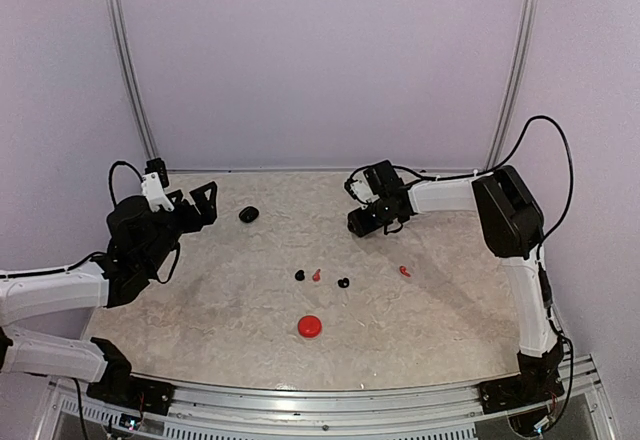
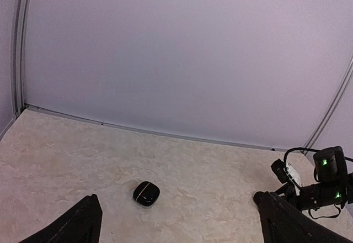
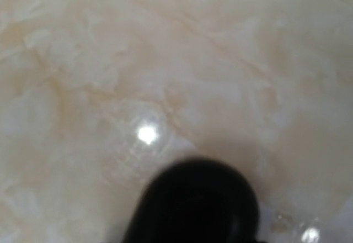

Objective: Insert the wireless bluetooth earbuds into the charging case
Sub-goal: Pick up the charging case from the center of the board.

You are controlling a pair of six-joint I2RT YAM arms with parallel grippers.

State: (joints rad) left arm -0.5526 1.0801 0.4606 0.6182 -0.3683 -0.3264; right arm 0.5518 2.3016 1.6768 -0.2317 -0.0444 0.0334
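Small earbuds lie mid-table: a black one [image 1: 300,275], a red one [image 1: 316,275], another black one [image 1: 343,283] and a red one [image 1: 404,271] further right. A black pebble-like charging case [image 1: 249,214] [image 2: 146,193] lies shut at the back left. A red case [image 1: 310,326] sits nearer the front. My left gripper [image 1: 200,203] [image 2: 182,229] hovers open and empty, left of the black case. My right gripper [image 1: 364,223] points down at the table at the back right. Its wrist view shows only a blurred black rounded thing [image 3: 196,201] very close, and its fingers are hidden.
The marbled table [image 1: 200,300] is walled by pale panels at the back and sides, with metal rails [image 1: 130,70] in the corners. My right arm's cable [image 1: 540,130] loops above its elbow. The right gripper's body [image 2: 325,182] shows at the far right of the left wrist view.
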